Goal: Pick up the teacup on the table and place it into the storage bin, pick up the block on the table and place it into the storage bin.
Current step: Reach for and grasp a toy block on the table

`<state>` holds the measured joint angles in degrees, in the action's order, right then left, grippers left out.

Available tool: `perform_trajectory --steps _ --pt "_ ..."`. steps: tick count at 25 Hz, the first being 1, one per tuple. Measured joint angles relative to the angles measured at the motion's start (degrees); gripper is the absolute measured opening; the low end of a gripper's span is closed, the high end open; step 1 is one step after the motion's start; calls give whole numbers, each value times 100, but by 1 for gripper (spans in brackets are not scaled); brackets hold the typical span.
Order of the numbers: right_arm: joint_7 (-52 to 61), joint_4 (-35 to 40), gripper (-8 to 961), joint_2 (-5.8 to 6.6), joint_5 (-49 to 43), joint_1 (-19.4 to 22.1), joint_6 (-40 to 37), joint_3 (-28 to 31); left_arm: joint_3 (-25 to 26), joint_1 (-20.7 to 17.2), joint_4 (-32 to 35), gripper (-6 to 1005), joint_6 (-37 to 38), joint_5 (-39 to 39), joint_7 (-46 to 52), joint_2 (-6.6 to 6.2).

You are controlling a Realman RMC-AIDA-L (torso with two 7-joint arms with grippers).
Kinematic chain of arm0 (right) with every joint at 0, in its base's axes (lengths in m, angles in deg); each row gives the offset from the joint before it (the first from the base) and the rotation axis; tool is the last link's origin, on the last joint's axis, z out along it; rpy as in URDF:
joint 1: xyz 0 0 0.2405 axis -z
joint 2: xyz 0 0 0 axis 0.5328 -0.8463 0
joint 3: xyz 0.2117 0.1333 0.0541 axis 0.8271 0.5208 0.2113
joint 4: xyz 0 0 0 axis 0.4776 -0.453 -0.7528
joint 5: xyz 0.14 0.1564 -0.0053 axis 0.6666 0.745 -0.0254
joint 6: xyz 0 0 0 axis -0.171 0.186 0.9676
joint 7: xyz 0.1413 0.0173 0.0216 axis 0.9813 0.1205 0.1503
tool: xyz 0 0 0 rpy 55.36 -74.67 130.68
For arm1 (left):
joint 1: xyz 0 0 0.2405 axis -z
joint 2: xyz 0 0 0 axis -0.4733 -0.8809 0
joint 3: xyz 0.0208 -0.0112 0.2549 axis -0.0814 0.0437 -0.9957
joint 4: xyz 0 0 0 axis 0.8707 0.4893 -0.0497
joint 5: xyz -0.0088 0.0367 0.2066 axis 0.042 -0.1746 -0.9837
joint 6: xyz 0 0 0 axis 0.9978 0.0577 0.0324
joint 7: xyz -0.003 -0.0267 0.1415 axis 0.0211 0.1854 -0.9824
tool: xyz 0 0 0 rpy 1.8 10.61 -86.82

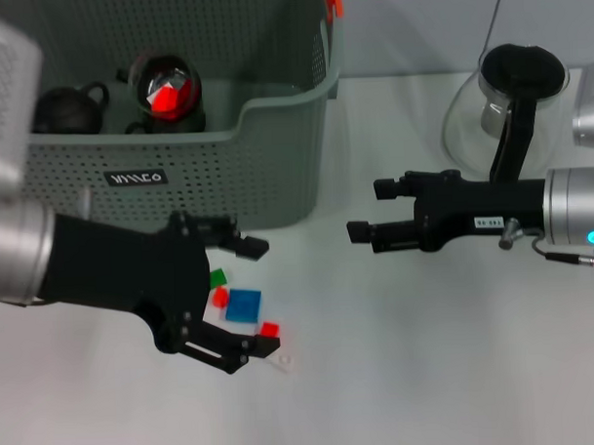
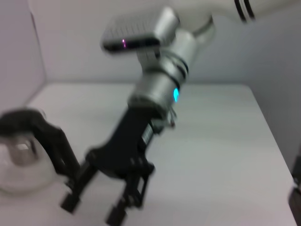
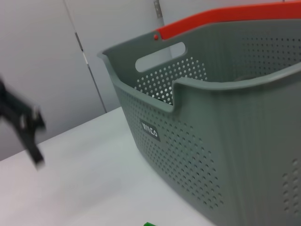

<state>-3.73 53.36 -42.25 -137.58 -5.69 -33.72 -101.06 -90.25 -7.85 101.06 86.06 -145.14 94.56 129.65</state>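
Observation:
The grey-green storage bin (image 1: 276, 174) stands at the back left and also fills the right wrist view (image 3: 211, 141). Inside it sit a dark teacup with a glossy red inside (image 1: 166, 90) and a dark round vessel with a handle (image 1: 69, 108). On the table in front of the bin lie small blocks: blue (image 1: 243, 305), green (image 1: 218, 278), two red (image 1: 269, 329) and a white one (image 1: 282, 361). My left gripper (image 1: 261, 297) is open and raised above these blocks. My right gripper (image 1: 371, 210) is open and empty, pointing left beside the bin, also seen from the left wrist (image 2: 91, 212).
A glass pot with a black lid and handle (image 1: 513, 108) stands at the back right behind my right arm, also in the left wrist view (image 2: 19, 150). White table (image 1: 429, 374) spreads in front. A green block edge (image 3: 149, 224) shows below the bin.

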Motion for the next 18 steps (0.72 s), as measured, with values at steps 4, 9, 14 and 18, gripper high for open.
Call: perform_trajectory --steps 4,9,14,18 --pt "-4 -54 911 7 0 -33 16 -3 -130 259 -710 952 -329 -641 -258 -31" --pt "-2 -54 912 12 2 -41 20 -23 -397 594 -1127 948 -800 -1470 -434 -26" --pt "6 -53 911 3 2 -23 7 -6 -1149 750 -1142 941 -1437 -2068 -468 -24" --pt "11 -54 912 4 3 2 10 14 -1549 946 -1234 936 -1726 -2345 -396 -13"
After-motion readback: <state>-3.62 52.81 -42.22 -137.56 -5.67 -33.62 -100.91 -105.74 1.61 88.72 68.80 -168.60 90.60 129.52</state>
